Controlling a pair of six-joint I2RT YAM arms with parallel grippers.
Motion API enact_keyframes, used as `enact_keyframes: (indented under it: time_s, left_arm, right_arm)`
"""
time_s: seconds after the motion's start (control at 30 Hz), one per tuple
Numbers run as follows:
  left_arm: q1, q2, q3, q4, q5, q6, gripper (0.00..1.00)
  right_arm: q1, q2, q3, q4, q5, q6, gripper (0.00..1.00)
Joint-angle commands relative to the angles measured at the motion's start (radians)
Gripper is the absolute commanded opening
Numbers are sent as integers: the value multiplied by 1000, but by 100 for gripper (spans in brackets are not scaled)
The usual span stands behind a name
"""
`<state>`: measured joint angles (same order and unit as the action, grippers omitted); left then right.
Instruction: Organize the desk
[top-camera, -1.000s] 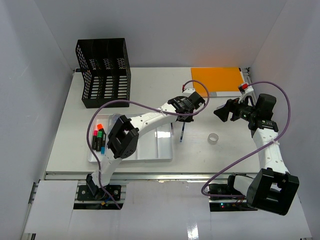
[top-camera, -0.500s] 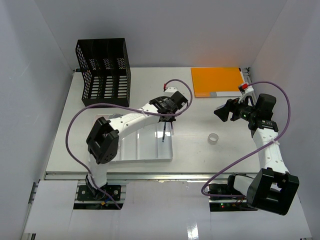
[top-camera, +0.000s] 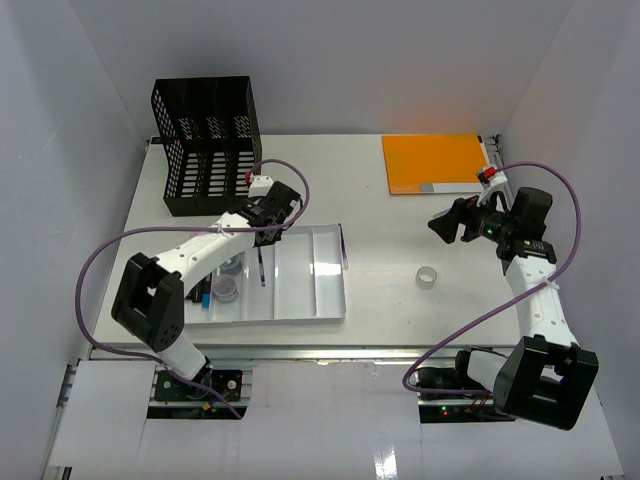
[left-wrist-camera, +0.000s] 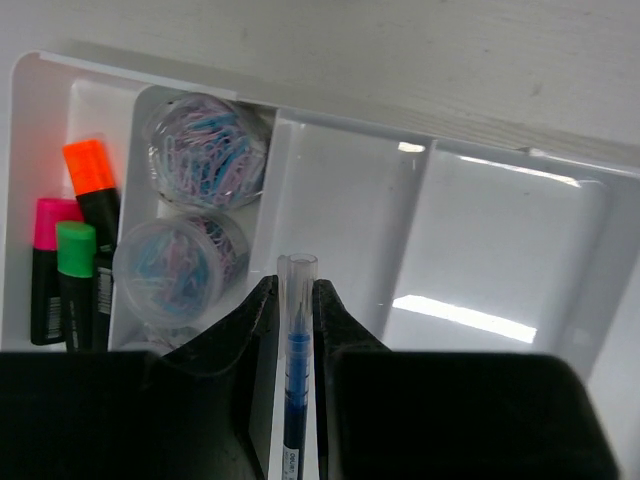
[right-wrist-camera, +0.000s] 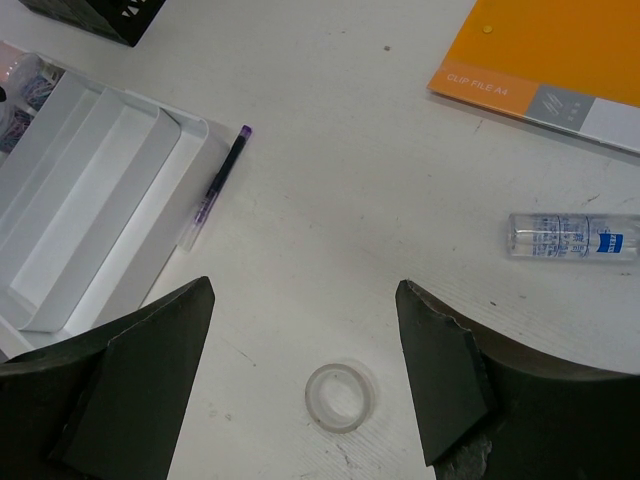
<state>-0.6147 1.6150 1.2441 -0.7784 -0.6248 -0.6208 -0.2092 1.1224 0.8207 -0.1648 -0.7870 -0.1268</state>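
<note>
The desk (top-camera: 390, 215) is a white tabletop. A white compartmented tray (top-camera: 322, 300) lies at its front left. My left gripper (top-camera: 268, 232) is shut on a blue pen (top-camera: 261, 268) that hangs point-down over the tray's left-middle compartment. In the left wrist view the pen (left-wrist-camera: 297, 330) stands between the two fingers of that gripper (left-wrist-camera: 296, 300). My right gripper (top-camera: 448, 225) is open and empty, held above the desk on the right. In the right wrist view it (right-wrist-camera: 305, 288) hangs over a clear tape ring (right-wrist-camera: 340, 397).
The tray holds highlighters (left-wrist-camera: 75, 250) and two jars of paper clips (left-wrist-camera: 205, 150). A purple pen (right-wrist-camera: 217, 188) lies by the tray's right edge. A small clear bottle (right-wrist-camera: 573, 237) and an orange clip file (top-camera: 433, 163) lie back right. A black file rack (top-camera: 207, 143) stands back left.
My left arm has swung left with the blue pen, from right of the tray to above its left-middle compartment. The right arm has not moved.
</note>
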Motion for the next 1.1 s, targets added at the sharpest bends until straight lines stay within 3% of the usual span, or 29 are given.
enact_keyframes:
  time_s: [0.0, 0.37, 0.47, 0.6, 0.77, 0.83, 1.07]
  left_arm:
    - [40, -52, -67, 42, -29, 29, 20]
    - [47, -67, -127, 105, 64, 35, 49]
    - [47, -88, -123, 109, 80, 44, 58]
    - [46, -142, -123, 120, 160, 92, 65]
    - [47, -313, -207, 229, 471, 261, 86]
    - [47, -422, -327, 340, 679, 314, 96]
    - [49, -859, -573, 497, 814, 342, 98]
  right_arm:
    - [-2, 14, 0, 23, -2, -11, 80]
    - [26, 59, 17, -25, -115, -67, 81]
    - [127, 105, 58, -69, -102, -109, 82]
    - [316, 216, 161, -140, 67, -126, 84]
    - [445, 486, 415, -289, 231, -57, 84]
    - [496, 617, 500, -340, 259, -25, 84]
    - [636, 823, 648, -351, 411, 32, 84]
